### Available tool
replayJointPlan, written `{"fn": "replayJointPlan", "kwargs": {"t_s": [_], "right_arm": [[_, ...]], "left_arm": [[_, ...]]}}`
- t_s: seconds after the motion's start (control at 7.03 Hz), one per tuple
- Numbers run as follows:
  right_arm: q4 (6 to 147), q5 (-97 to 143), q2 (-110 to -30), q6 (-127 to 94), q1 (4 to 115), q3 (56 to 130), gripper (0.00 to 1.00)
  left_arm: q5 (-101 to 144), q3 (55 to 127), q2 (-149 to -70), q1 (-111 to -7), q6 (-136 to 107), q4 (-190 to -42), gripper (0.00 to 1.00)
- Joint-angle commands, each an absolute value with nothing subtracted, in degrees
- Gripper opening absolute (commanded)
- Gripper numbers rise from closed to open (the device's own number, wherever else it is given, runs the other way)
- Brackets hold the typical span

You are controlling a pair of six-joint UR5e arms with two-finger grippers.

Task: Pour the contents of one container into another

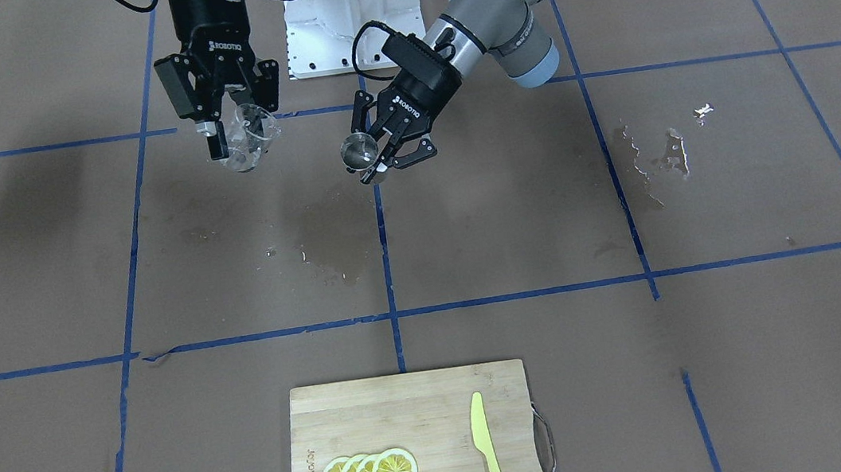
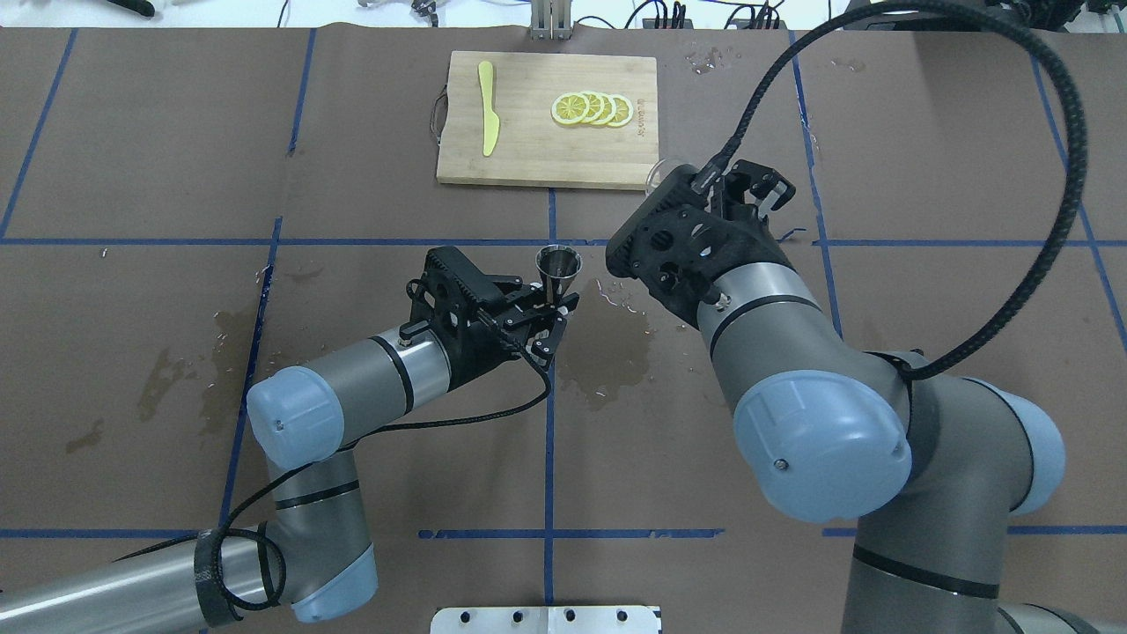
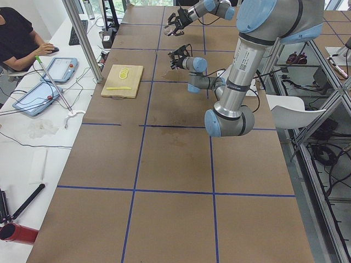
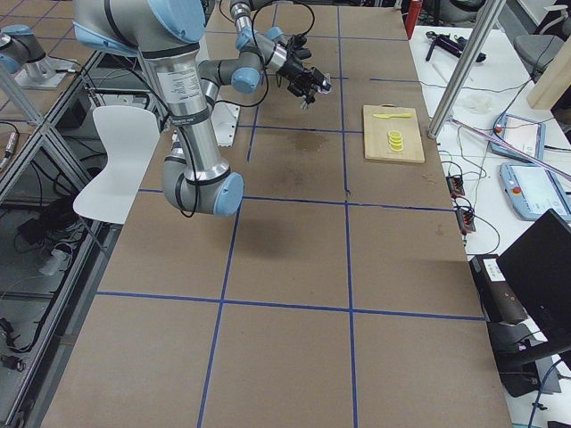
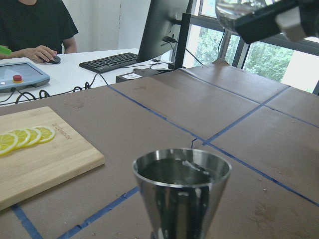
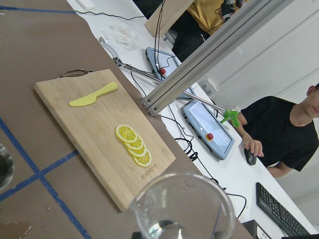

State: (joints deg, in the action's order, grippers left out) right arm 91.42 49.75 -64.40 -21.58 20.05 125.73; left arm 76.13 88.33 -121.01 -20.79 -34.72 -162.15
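Note:
A steel cone-shaped jigger (image 1: 359, 151) is held upright above the table with my left gripper (image 1: 378, 162) shut on its waist. In the left wrist view the jigger (image 5: 182, 191) fills the foreground and looks dark and wet inside. My right gripper (image 1: 241, 134) is shut on a clear glass beaker (image 1: 249, 149), which hangs tilted in the air beside the jigger and apart from it. In the right wrist view the beaker (image 6: 182, 209) holds a little clear liquid at its bottom, and the jigger's rim (image 6: 4, 167) shows at the left edge.
A bamboo cutting board (image 2: 528, 150) at the far side carries several lemon slices (image 2: 592, 108) and a yellow knife (image 2: 488, 106). Wet stains (image 2: 607, 352) darken the brown paper below the grippers. Operators sit at the desk beyond the table.

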Motion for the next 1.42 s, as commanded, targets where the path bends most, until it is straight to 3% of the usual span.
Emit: {"fn": "replayJointPlan", "kwargs": {"t_s": [0.0, 0.57, 0.85, 1.28], "right_arm": [[90.01, 58.30, -67.75, -32.30, 24.23, 126.74, 0.00], [70.07, 62.39, -89.78, -46.20, 25.13, 127.97, 0.00], [69.70, 62.75, -96.38, -58.03, 25.14, 127.79, 0.00], [51.84, 62.75, -101.22, -66.18, 26.02, 121.85, 0.00]], "left_arm": [[75.24, 90.59, -117.01, -23.71, -36.91, -162.60, 0.00], [65.18, 97.54, -103.67, -27.51, -39.37, -161.98, 0.00], [58.55, 98.88, -97.94, -28.55, -41.29, -161.81, 0.00], [47.08, 100.54, -90.37, -29.44, -48.07, -161.81, 0.00]]}}
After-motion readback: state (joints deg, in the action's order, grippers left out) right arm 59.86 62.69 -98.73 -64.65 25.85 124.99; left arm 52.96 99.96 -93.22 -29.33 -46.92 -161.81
